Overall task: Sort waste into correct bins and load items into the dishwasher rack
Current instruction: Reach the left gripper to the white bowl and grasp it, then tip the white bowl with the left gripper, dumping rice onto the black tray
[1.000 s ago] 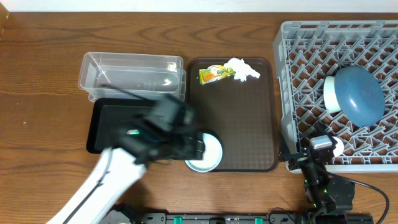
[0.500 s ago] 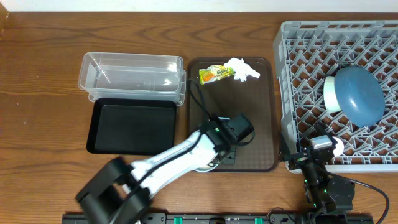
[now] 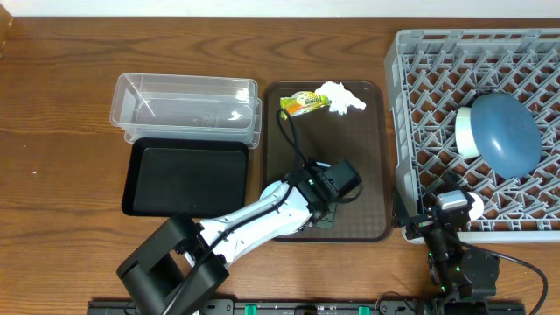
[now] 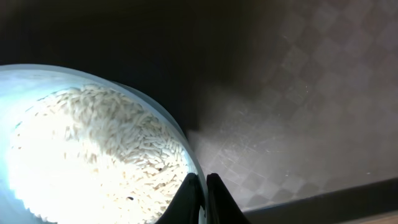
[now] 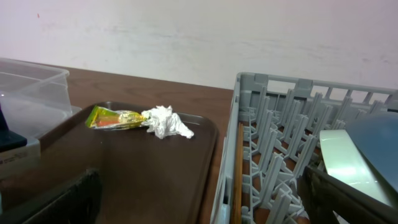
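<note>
In the left wrist view, the white bowl holds loose rice grains, and my left gripper is shut on its right rim, one finger inside and one outside. From overhead, my left gripper is over the near end of the brown tray and the arm hides the bowl. The yellow-green wrapper and the crumpled tissue lie at the tray's far end. My right gripper stands open at the rack's near-left corner, holding nothing. The dark-blue bowl and the pale-green bowl sit in the dishwasher rack.
The clear tub and the black tray stand left of the brown tray. The wooden table top shows through a gap along the rack's left wall. The rack's grey wall rises just right of the tray.
My left arm swung right from over the black tray onto the brown tray. Its gripper closed on the rice bowl's rim. The right arm stayed still.
</note>
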`<move>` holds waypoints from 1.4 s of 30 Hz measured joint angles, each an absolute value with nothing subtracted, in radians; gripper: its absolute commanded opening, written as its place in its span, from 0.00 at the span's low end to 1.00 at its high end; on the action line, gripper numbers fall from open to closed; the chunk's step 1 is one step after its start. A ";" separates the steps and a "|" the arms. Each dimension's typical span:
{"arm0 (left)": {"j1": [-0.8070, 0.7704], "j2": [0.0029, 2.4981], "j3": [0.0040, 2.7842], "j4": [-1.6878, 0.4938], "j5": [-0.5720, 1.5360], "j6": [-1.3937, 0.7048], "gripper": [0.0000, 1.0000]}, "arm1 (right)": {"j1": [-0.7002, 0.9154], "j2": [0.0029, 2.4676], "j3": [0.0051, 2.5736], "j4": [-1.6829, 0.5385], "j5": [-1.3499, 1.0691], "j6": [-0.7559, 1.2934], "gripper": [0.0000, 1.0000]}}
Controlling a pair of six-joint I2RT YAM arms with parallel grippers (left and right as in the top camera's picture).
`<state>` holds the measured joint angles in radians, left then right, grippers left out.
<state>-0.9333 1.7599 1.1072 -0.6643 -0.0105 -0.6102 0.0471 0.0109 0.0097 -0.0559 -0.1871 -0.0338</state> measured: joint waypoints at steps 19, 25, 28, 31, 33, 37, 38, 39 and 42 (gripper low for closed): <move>-0.945 1.807 1.117 -0.696 -0.058 -0.492 0.06 | 0.047 0.011 0.010 -0.056 -0.187 -0.034 0.99; -0.942 1.740 1.172 -0.815 -0.052 -0.493 0.06 | 0.047 0.011 0.010 -0.056 -0.187 -0.034 0.99; -0.928 1.642 1.192 -0.831 -0.052 -0.493 0.06 | 0.047 0.011 0.010 -0.056 -0.187 -0.034 0.99; -0.883 1.526 1.208 -0.866 -0.051 -0.493 0.06 | 0.047 0.011 0.010 -0.056 -0.187 -0.034 0.99; -0.828 1.464 1.211 -0.900 -0.043 -0.494 0.06 | 0.047 0.011 0.010 -0.056 -0.187 -0.034 0.99; -0.649 1.397 1.211 -0.934 0.038 -0.474 0.07 | 0.047 0.011 0.010 -0.056 -0.187 -0.034 0.99; -0.584 1.393 1.211 -0.932 0.083 -0.462 0.06 | 0.047 0.011 0.010 -0.056 -0.187 -0.034 0.99; -0.528 1.393 1.210 -0.929 0.130 -0.444 0.07 | 0.047 0.011 0.010 -0.056 -0.187 -0.034 0.99; -0.359 1.399 1.185 -0.904 0.301 -0.375 0.06 | 0.047 0.011 0.010 -0.056 -0.187 -0.034 0.99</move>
<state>-0.3592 1.3994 1.1854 -0.9039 0.3008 -0.3752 0.0471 0.0109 0.0097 -0.0559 -0.1871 -0.0338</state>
